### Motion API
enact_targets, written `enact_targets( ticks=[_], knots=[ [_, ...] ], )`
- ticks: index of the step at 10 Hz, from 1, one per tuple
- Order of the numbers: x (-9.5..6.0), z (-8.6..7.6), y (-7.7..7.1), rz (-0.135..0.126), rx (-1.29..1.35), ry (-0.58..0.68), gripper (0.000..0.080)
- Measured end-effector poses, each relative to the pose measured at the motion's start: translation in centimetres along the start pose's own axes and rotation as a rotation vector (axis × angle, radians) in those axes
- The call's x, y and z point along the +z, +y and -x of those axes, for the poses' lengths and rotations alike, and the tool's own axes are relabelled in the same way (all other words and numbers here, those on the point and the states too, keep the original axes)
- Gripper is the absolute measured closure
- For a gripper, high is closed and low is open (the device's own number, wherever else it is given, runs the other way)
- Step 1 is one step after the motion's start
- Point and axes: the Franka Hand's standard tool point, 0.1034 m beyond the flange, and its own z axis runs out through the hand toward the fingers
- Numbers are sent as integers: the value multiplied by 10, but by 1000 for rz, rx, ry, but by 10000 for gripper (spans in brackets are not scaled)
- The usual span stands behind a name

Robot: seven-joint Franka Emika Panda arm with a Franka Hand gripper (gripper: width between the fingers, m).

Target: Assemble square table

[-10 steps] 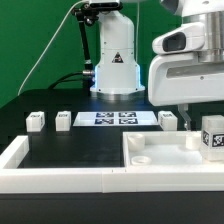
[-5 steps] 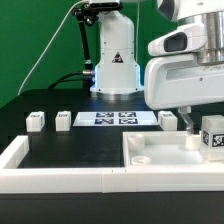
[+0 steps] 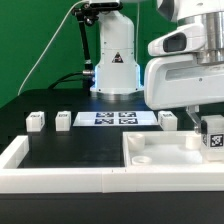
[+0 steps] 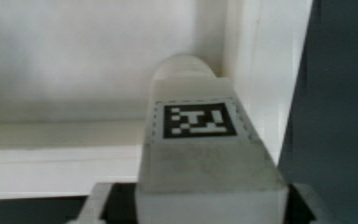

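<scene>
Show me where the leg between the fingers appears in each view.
Exterior view: the tagged leg is at the exterior view's right edge, by the near edge of the square tabletop.
Wrist view: the tagged leg fills the middle, its tag toward the camera, flanked by the fingers.
Shared landmark: the white square tabletop, right next to the leg in both.

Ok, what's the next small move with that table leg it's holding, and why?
Probably ease the table leg straight down. The gripper is shut on it, upright over a corner of the square tabletop at the exterior view's right; the hole there is hidden, so go slowly.
</scene>
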Motion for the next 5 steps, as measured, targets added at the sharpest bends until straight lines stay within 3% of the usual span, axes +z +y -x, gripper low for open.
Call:
enact_targets(
  ticks=[5],
  knots=[
    [-1, 1, 5, 1, 397, 20, 508]
  ],
)
